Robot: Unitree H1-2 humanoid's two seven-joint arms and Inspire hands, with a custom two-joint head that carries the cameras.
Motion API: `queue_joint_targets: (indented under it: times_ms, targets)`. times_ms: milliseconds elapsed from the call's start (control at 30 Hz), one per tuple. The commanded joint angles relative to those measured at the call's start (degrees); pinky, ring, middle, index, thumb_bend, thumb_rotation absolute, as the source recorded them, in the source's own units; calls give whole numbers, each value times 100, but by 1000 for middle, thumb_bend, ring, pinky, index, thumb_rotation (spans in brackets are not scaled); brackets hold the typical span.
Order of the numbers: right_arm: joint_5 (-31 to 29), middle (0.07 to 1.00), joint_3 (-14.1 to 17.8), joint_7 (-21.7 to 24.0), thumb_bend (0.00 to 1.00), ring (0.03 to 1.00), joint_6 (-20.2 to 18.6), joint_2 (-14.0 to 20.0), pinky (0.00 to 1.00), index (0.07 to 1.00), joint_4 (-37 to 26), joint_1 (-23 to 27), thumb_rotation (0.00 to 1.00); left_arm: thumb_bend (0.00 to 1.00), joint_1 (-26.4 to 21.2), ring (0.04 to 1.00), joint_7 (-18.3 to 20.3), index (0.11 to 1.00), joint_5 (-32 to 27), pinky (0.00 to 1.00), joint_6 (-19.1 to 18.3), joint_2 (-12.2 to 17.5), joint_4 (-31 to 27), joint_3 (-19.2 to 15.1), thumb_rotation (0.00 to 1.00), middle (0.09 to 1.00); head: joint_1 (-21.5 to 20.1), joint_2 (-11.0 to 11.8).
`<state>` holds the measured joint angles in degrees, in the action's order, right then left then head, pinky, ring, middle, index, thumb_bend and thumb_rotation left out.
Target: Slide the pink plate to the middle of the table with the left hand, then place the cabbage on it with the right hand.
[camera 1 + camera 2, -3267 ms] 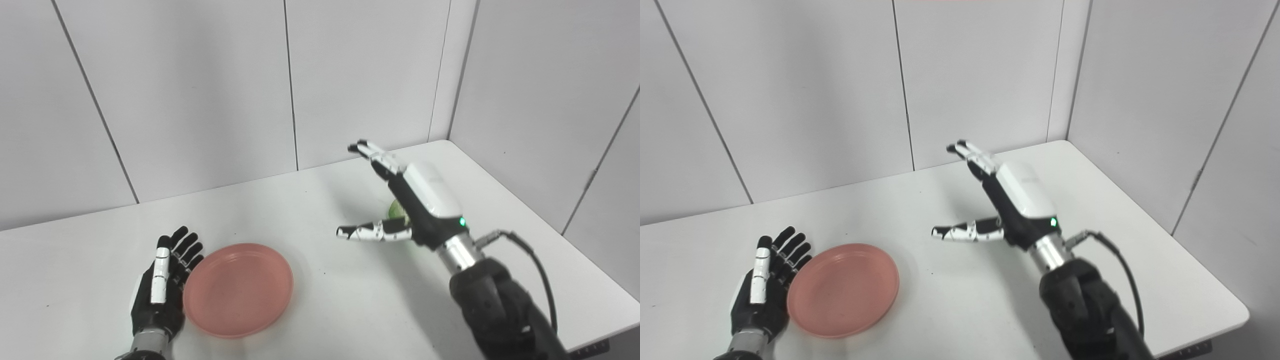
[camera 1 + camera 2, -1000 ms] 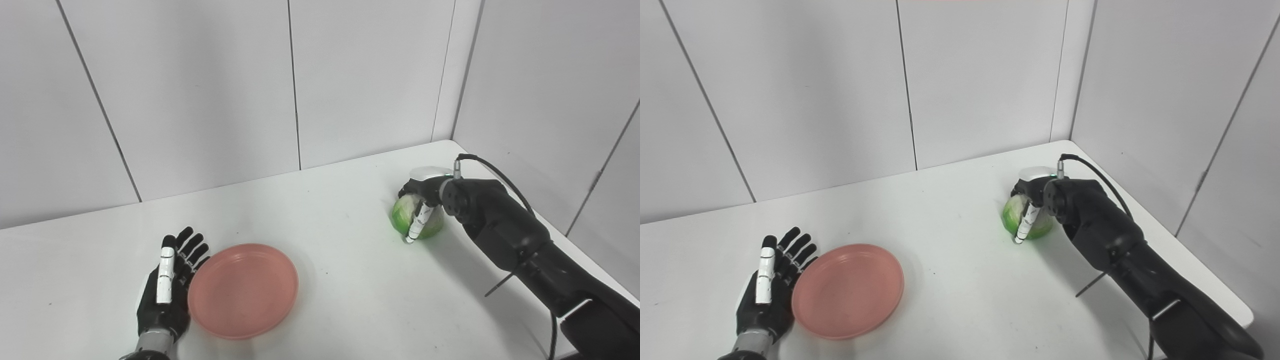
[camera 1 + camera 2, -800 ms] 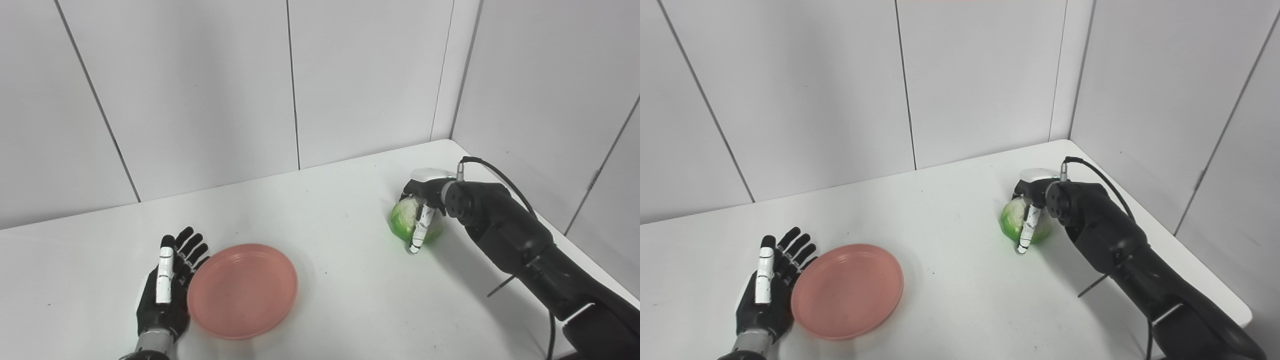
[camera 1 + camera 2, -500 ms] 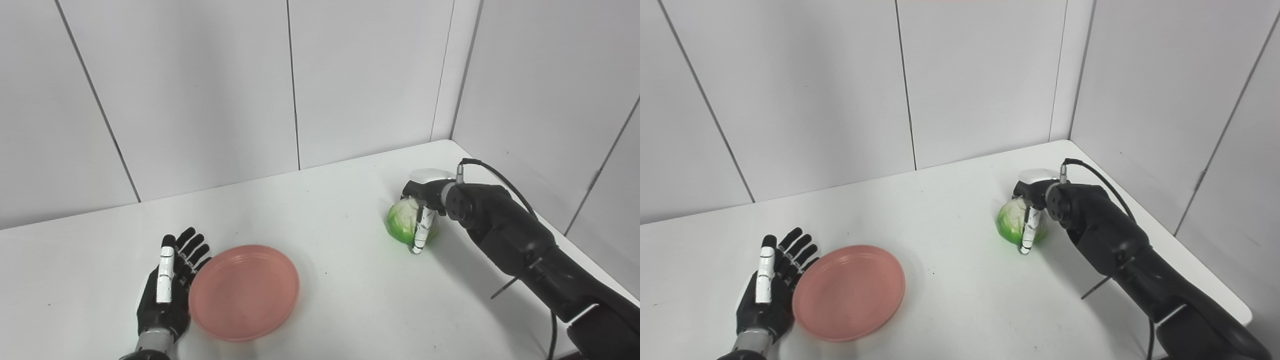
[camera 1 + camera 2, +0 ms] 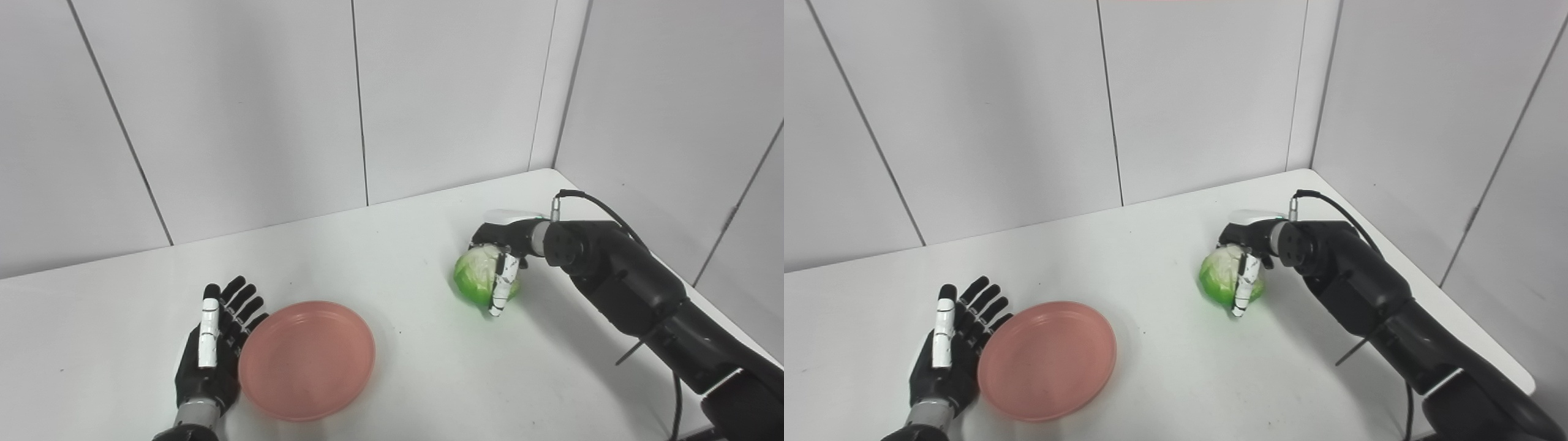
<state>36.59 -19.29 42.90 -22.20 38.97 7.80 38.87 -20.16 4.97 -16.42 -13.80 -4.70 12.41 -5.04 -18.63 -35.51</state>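
The pink plate (image 5: 306, 360) lies flat on the white table (image 5: 416, 380), near the front left. My left hand (image 5: 211, 352) is open, fingers straight, its edge against the plate's left rim. The green cabbage (image 5: 474, 274) is at the right of the table, held from above by my right hand (image 5: 503, 257), which is shut on it; whether it touches the table I cannot tell. It also shows in the right eye view (image 5: 1220, 275). The plate and cabbage are well apart.
Grey wall panels (image 5: 245, 110) close the table at the back and right. The table's right edge (image 5: 704, 312) runs close under my right arm. A black cable (image 5: 603, 211) loops from the right wrist.
My right hand came down and closed on the cabbage, then carried it leftward toward the middle. My left hand and the plate have shifted slightly to the right.
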Motion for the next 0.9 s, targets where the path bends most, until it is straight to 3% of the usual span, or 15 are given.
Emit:
queue_joint_targets:
  times_ms: [0,367,600,833,867]
  targets:
    - [-89,477,133,-43,531,305,171,144,223,490,-223,416,4,703,-1,838,-53,793,-12,765,-152,-25,18,3,829,845,11,5]
    - [-166,475,-106,269,532,283,200,-87,208,490,-732,1127,4,695,-6,853,-122,795,-83,790,-241,-221,52,-24,809,847,332,-17]
    - [-350,474,-199,243,532,268,513,-229,199,489,-822,1355,3,678,11,847,-268,799,140,789,-74,-443,125,159,830,836,1099,-60]
    - [-550,476,-236,269,532,271,465,-576,193,489,-1033,1391,2,691,4,817,-465,779,365,758,152,-605,363,217,821,814,1715,-150]
    - [-530,443,-287,281,527,289,439,-648,204,519,-1077,1385,4,691,2,821,-454,786,364,766,194,-605,397,218,828,817,1801,-167]
